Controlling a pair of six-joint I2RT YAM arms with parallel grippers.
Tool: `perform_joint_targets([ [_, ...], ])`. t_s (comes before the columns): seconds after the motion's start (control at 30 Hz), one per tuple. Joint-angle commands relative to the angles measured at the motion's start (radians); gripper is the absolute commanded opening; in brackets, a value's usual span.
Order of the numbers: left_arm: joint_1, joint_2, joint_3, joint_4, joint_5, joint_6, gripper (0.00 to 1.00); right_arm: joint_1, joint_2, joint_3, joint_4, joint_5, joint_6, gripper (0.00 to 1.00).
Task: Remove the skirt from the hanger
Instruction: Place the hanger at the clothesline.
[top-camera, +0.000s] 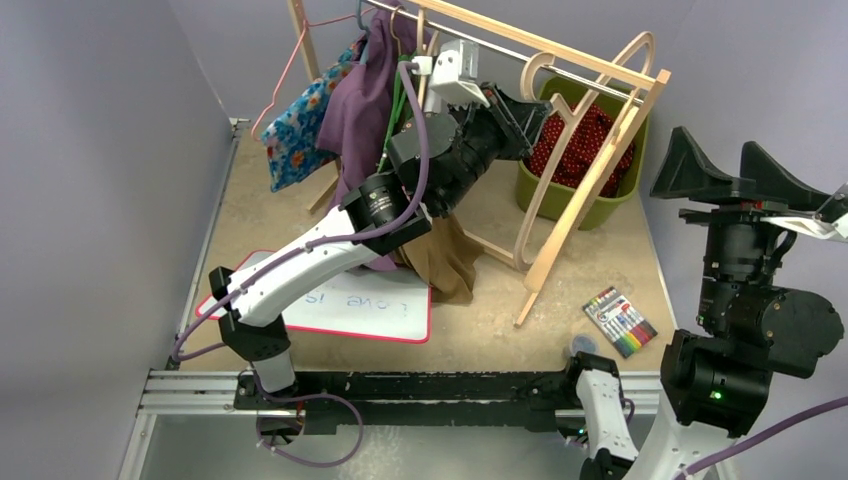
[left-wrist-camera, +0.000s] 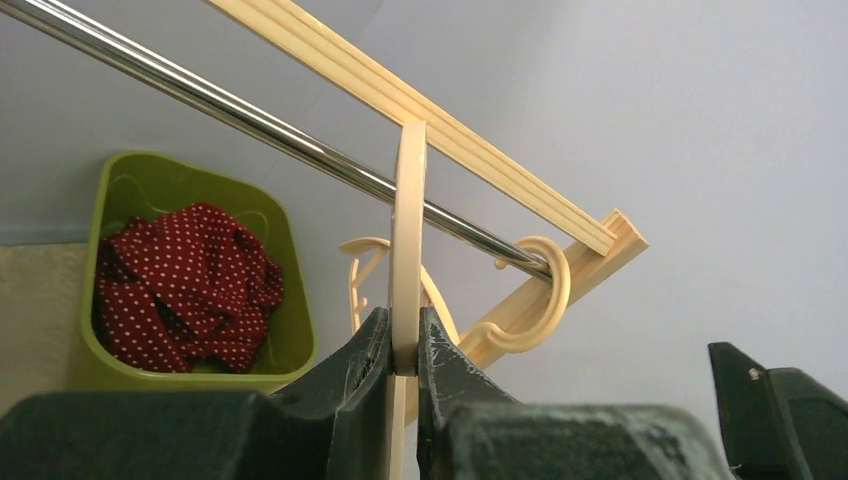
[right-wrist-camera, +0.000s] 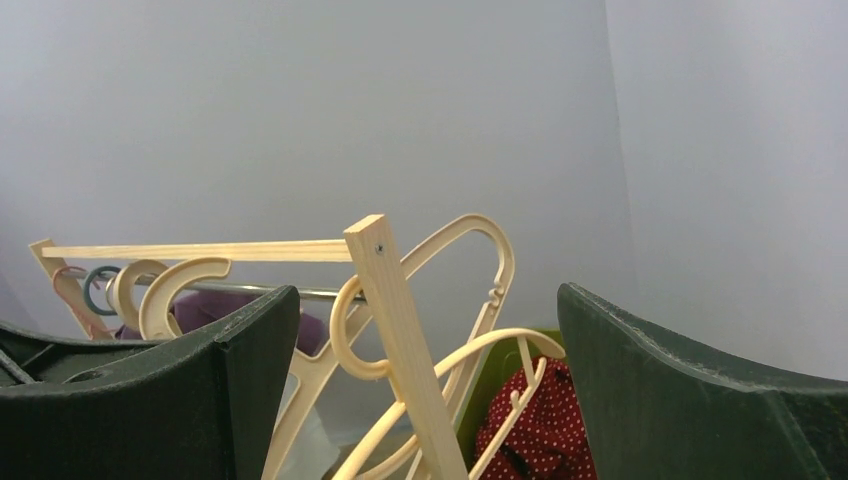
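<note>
Clamped a cream plastic hanger (left-wrist-camera: 407, 220), hooked over the wooden rack's chrome rail (left-wrist-camera: 200, 100), between the clenched fingers of the left gripper (left-wrist-camera: 403, 335). Had the brown fabric skirt (top-camera: 440, 262) draped below that arm, beside a red-edged whiteboard (top-camera: 370, 305). Held the right gripper (top-camera: 725, 162) spread wide and empty at the right.

brown skirt (top-camera: 447, 262): top hidden behind left arm (top-camera: 330, 248) | whiteboard (top-camera: 375, 305): writing part-covered, unreadable | cream hanger (left-wrist-camera: 407, 240): lower part lost between left gripper (left-wrist-camera: 403, 320) fingers | marker pack (top-camera: 620, 322): print too small
</note>
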Motion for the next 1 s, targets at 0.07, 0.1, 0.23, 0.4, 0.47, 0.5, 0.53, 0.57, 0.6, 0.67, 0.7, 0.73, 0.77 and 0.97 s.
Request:
perform_joint_targets([
  [0.07,0.05,0.019,0.047,0.093,0.125,-0.176,0.0,0.0,0.008,0.019,-0.002,0.023,-0.005,0.99],
  [0.1,0.055,0.021,0.042,0.101,0.133,-0.194,0.0,0.0,0.006,0.017,-0.002,0.023,-0.008,0.99],
  [0.23,0.066,-0.008,-0.042,0.17,0.137,-0.252,0.0,0.0,-0.001,0.0,-0.001,0.023,-0.011,0.99],
  [0.4,0.077,-0.043,-0.114,0.208,0.093,-0.26,0.0,0.002,-0.002,-0.013,0.007,0.02,-0.014,0.99],
  [0.47,0.088,-0.037,-0.107,0.204,0.091,-0.259,0.0,0.003,-0.003,-0.02,0.009,0.018,-0.014,0.99],
  [0.5,0.099,-0.03,-0.099,0.201,0.094,-0.261,0.0,0.003,-0.005,-0.024,0.011,0.018,-0.014,0.99],
  [0.53,0.104,-0.02,-0.085,0.197,0.097,-0.258,0.0,0.003,-0.003,-0.026,0.011,0.018,-0.015,0.99],
  [0.57,0.113,-0.008,-0.065,0.18,0.105,-0.259,0.0,0.003,-0.005,-0.028,0.011,0.019,-0.015,0.99],
  [0.6,0.119,0.008,-0.036,0.163,0.114,-0.258,0.0,0.003,-0.006,-0.03,0.012,0.019,-0.015,0.99],
  [0.67,0.122,0.032,0.007,0.141,0.124,-0.247,0.0,0.003,-0.007,-0.03,0.012,0.021,-0.016,0.99],
  [0.7,0.123,0.042,0.024,0.138,0.132,-0.243,0.0,0.003,-0.007,-0.031,0.011,0.021,-0.017,0.99],
  [0.73,0.123,0.053,0.04,0.128,0.137,-0.242,0.0,0.003,-0.008,-0.033,0.011,0.02,-0.018,0.99],
  [0.77,0.124,0.063,0.057,0.119,0.141,-0.241,0.0,0.003,-0.009,-0.034,0.011,0.021,-0.02,0.99],
  [0.97,0.115,0.117,0.143,0.084,0.157,-0.17,0.0,0.003,-0.008,-0.051,0.017,0.022,-0.023,1.0],
])
